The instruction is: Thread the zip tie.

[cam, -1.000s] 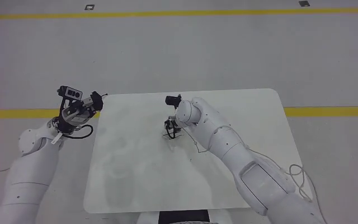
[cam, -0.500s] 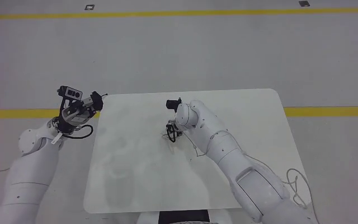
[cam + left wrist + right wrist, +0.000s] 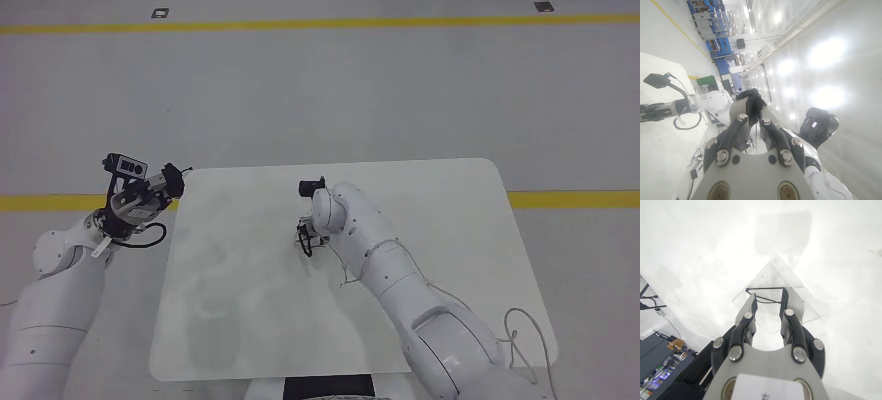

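One zip tie [image 3: 764, 288] beneath right end effector [image 3: 769, 292]

Thin black zip tie [image 3: 764, 288], apparently looped, lies flat on a clear plate [image 3: 776, 272].

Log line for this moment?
right gripper: open, over zip tie | zip tie: on clear plate | left gripper: shut, beside table edge

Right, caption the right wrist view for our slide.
Open right gripper framing a black zip tie on a clear plate.
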`<move>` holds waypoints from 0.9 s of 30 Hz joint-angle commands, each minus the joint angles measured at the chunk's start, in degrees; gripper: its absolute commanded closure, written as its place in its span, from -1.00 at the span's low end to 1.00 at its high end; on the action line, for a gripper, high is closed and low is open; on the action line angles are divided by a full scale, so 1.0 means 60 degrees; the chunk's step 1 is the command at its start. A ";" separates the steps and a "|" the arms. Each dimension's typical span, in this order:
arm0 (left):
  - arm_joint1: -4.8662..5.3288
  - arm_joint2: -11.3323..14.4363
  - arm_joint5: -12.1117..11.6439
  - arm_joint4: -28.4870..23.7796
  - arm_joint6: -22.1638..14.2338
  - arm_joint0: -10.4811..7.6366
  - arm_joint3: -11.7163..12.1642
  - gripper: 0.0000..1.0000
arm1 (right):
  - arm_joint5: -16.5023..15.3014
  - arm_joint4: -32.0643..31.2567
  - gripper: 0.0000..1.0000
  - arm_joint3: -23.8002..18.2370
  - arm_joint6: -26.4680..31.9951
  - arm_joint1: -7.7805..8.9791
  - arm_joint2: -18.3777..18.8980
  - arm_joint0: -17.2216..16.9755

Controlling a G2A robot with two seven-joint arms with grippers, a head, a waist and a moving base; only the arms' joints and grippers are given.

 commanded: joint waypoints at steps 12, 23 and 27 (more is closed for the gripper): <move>0.0000 0.0000 0.0000 0.0000 0.0000 0.0000 0.0000 1.00 | 0.0000 -0.1679 0.28 -0.0705 0.0132 -0.0640 0.0293 -0.0594; 0.0000 0.0000 0.0000 0.0000 0.0000 0.0000 0.0000 1.00 | 0.0000 -0.1866 0.36 -0.0572 0.0444 -0.0633 0.0491 -0.0623; 0.0000 0.0000 0.0000 0.0000 0.0000 0.0000 0.0000 1.00 | 0.0000 -0.1961 0.38 -0.0203 0.0483 -0.0764 0.0783 -0.0408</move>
